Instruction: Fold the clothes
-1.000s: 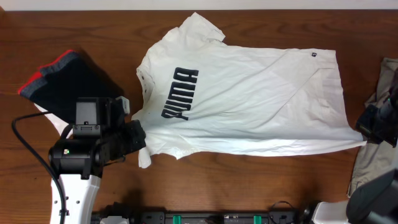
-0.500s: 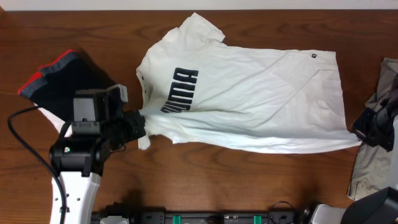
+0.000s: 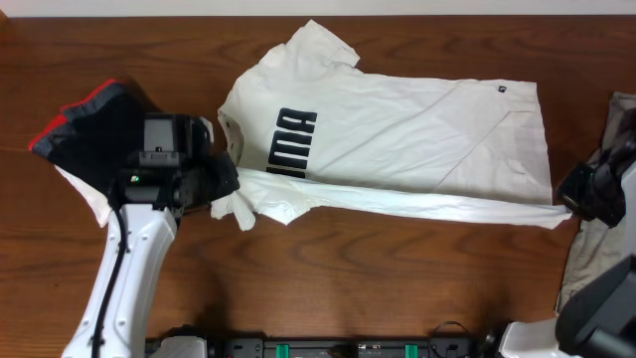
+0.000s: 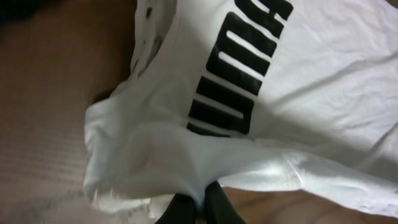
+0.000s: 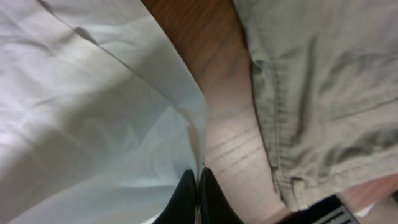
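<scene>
Both grippers have carried the near long edge of the white T-shirt [image 3: 397, 129] farther across the table [image 3: 378, 288] than a second ago. The rolled edge now hides the lower part of the black lettering [image 3: 294, 142].

Left gripper [image 3: 227, 186] is clamped on a crumpled bunch at the near sleeve. Right gripper [image 3: 569, 202] is pinched on the near hem corner, with the cloth fairly taut between them. The shirt lies mid-table, collar left and hem right, small dark tag [image 3: 502, 88] at the far hem corner.

Step in hand looks like the lengthwise fold. To do it well, move both hands at one pace, keep tension, and lay the edge parallel to the far side. The sleeve flap by the left gripper may tuck under. Khaki garment [image 3: 618, 124] sits just beside the right gripper, so avoid snagging it. Dark red-trimmed garment [image 3: 99, 124] lies far left.
</scene>
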Tool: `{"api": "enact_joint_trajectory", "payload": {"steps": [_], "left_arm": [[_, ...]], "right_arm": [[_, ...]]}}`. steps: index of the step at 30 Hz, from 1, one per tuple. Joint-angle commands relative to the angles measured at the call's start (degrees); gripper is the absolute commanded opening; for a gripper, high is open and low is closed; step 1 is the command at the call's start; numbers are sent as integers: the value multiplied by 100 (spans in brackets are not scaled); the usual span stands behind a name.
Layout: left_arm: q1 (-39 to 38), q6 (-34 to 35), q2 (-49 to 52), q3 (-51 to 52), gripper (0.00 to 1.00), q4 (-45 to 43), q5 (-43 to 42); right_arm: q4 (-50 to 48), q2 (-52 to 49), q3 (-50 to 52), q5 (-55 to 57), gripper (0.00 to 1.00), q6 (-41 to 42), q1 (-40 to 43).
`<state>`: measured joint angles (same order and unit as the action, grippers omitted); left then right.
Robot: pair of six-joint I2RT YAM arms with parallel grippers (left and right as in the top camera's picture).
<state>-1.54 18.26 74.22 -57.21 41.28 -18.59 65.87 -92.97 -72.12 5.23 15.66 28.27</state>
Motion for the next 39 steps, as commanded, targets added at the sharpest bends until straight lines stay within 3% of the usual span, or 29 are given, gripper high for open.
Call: {"api": "enact_joint_trajectory", "payload": {"steps": [1, 18, 39], "left_arm": [[35, 50, 234, -85, 6, -264, 111], [33, 50, 1228, -83, 6, -1276, 109], [-68, 46, 1530, -74, 6, -2076, 133]], "right_arm": [[-116, -225, 35, -127, 1, -20, 17], [-984, -380, 35, -415, 1, 105, 15], [-1698, -610, 68, -417, 3, 251, -393]]}}
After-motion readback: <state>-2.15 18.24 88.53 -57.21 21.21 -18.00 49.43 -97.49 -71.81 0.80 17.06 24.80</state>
